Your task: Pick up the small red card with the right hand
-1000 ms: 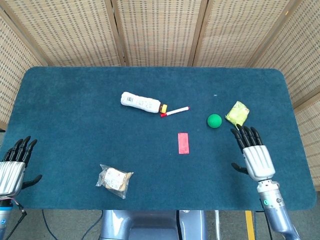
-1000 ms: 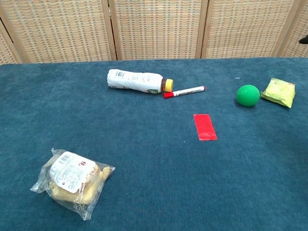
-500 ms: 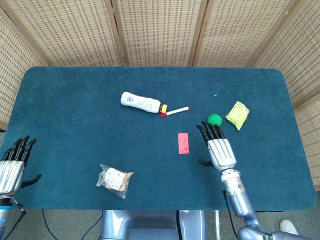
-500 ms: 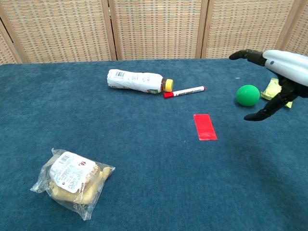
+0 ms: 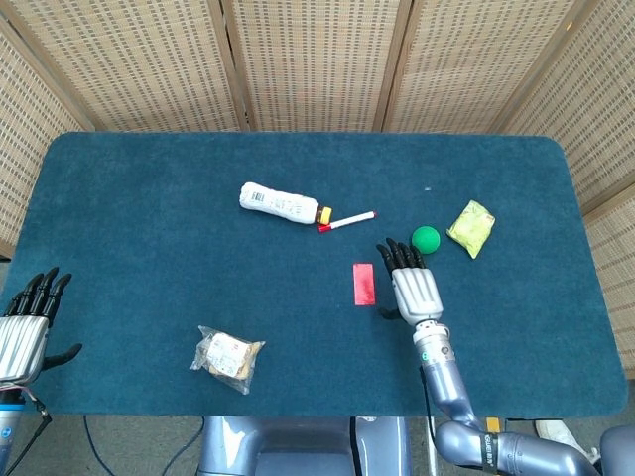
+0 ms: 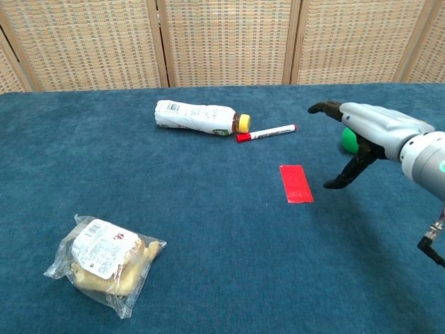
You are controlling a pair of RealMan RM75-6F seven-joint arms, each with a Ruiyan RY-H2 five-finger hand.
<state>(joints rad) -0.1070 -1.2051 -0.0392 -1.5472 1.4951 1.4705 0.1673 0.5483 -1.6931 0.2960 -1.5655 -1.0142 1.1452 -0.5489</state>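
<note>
The small red card (image 5: pixel 364 284) (image 6: pixel 296 184) lies flat on the blue table (image 5: pixel 149 218), a little right of the middle. My right hand (image 5: pixel 411 283) (image 6: pixel 368 136) hovers just to the right of the card, palm down with its fingers spread, holding nothing and not touching the card. In the chest view it covers most of the green ball. My left hand (image 5: pixel 26 327) rests open at the table's near left edge, far from the card, and only the head view shows it.
A white bottle (image 5: pixel 282 204) (image 6: pixel 200 116) lies on its side with a red marker (image 5: pixel 346 221) (image 6: pixel 266 133) beside it. A green ball (image 5: pixel 426 238) and a yellow packet (image 5: pixel 470 227) sit beyond the right hand. A snack bag (image 5: pixel 228 357) (image 6: pixel 106 263) lies near front left.
My right hand has swept leftward from the table's right side to just beside the red card, staying spread and empty. The left hand and all objects stayed put.
</note>
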